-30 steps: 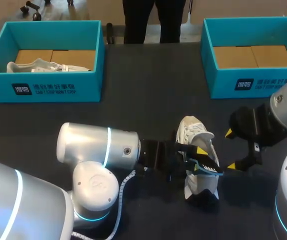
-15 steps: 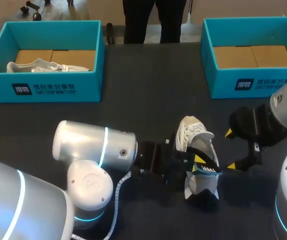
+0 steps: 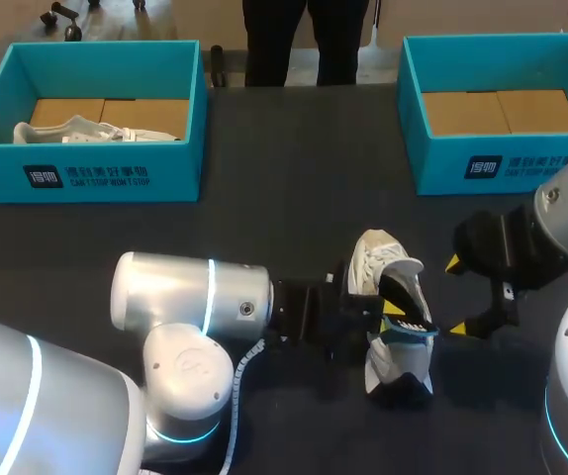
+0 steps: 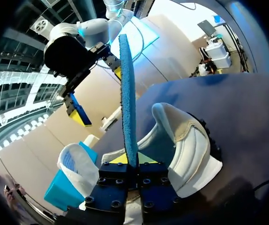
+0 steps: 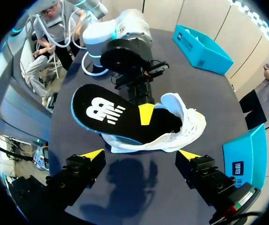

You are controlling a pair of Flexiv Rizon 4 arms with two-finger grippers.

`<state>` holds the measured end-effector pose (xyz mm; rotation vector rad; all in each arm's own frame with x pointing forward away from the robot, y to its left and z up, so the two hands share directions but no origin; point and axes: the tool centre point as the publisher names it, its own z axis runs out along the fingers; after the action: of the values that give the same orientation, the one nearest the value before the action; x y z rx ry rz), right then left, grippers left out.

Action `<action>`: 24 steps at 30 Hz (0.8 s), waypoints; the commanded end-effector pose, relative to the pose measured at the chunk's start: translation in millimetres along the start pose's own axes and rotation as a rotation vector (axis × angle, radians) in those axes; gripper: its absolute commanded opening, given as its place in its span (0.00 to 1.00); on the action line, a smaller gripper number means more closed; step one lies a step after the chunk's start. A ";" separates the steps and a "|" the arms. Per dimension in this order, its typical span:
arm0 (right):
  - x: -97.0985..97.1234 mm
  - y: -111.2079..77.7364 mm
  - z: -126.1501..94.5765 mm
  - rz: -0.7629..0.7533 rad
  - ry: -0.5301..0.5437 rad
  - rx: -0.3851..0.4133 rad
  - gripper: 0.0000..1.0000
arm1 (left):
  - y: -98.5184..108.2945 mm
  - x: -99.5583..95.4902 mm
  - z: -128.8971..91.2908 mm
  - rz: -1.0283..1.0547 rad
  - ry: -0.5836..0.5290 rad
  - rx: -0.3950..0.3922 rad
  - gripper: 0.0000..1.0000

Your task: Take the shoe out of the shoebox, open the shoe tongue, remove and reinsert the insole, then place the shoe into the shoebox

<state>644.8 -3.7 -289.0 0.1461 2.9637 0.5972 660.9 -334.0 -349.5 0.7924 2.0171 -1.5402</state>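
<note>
The white sneaker (image 3: pixel 375 259) is out of its box and lies on the dark surface (image 3: pixel 294 198), near the robot and well apart from both boxes. Its tongue is folded back and the mouth gapes wide. The black insole (image 5: pixel 104 112) is only partly in the shoe: one end sits in the opening, and the rest sticks out past the heel, its blue underside showing edge-on in the left wrist view.

The left pincer (image 4: pixel 129 159) pinches that insole between its yellow tips, right at the shoe's mouth. The right pincer (image 3: pixel 456 297) is spread wide and holds nothing, just beside the shoe on its far side from the left arm.

So the first two steps look done, and the work is in the insole step. Whether the insole is coming out or going back in cannot be told from this moment. Seating it fully and boxing the shoe are left.

The teal shoebox (image 3: pixel 502 163) at the right stands bare. The left shoebox (image 3: pixel 106 173) holds another white shoe (image 3: pixel 71 130).
</note>
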 end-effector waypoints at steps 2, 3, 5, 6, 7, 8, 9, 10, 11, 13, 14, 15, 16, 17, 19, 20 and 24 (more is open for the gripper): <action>1.4 -1.0 -0.2 -0.001 -0.002 -0.003 1.00 | -11.1 -2.1 -7.5 -0.007 0.008 0.007 0.45; 1.4 -1.0 -0.2 -0.001 -0.002 -0.003 1.00 | -13.6 -2.7 -8.9 -0.011 0.009 0.011 0.44; 1.4 -1.0 -0.2 -0.001 -0.002 -0.003 1.00 | -18.4 -4.0 -12.0 -0.018 0.008 0.021 0.40; 1.4 -1.0 -0.2 -0.001 -0.002 -0.003 1.00 | -19.8 -4.3 -12.9 -0.018 0.009 0.022 0.40; 1.4 -1.0 -0.2 -0.001 -0.002 -0.003 1.00 | -21.4 -4.6 -14.2 -0.020 0.010 0.025 0.38; 1.4 -1.0 -0.2 -0.001 -0.002 -0.003 1.00 | -23.2 -4.9 -15.8 -0.021 0.010 0.028 0.35; 1.4 -1.0 -0.2 -0.001 -0.002 -0.003 1.00 | -24.4 -4.7 -16.8 -0.022 0.014 0.030 0.33; 1.4 -1.0 -0.2 -0.001 -0.002 -0.003 1.00 | -25.4 -4.4 -17.2 -0.023 0.018 0.031 0.31; 1.4 -1.0 -0.2 -0.001 -0.002 -0.003 1.00 | -26.3 -3.7 -17.3 -0.023 0.023 0.034 0.29; 1.4 -1.0 -0.2 -0.001 -0.002 -0.003 1.00 | -27.2 -0.4 -15.9 -0.025 0.038 0.036 0.22; 1.4 -1.0 -0.2 -0.001 -0.002 -0.003 1.00 | -26.9 1.6 -14.3 -0.023 0.045 0.037 0.14; 1.4 -1.0 -0.2 -0.001 -0.002 -0.003 1.00 | -26.0 3.5 -12.6 -0.021 0.050 0.037 0.03; 1.4 -1.0 -0.2 -0.001 -0.002 -0.003 1.00 | -25.0 4.8 -10.9 -0.020 0.051 0.037 0.00; 1.4 -1.0 -0.2 -0.001 -0.002 -0.003 1.00 | -23.9 6.1 -9.1 -0.016 0.057 0.038 0.00; 1.4 -1.0 -0.2 -0.001 -0.002 -0.003 1.00 | -20.9 7.3 -6.4 -0.003 0.058 0.037 0.00; 1.4 -1.0 -0.2 -0.001 -0.002 -0.003 1.00 | -17.9 8.2 -5.0 0.011 0.057 0.034 0.00; 1.4 -1.0 -0.2 -0.001 -0.002 -0.003 1.00 | -6.1 6.5 -0.4 0.031 0.052 0.009 0.00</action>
<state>644.8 -3.7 -289.0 0.1461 2.9637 0.5972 648.1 -325.0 -345.0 0.8732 2.0266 -1.5352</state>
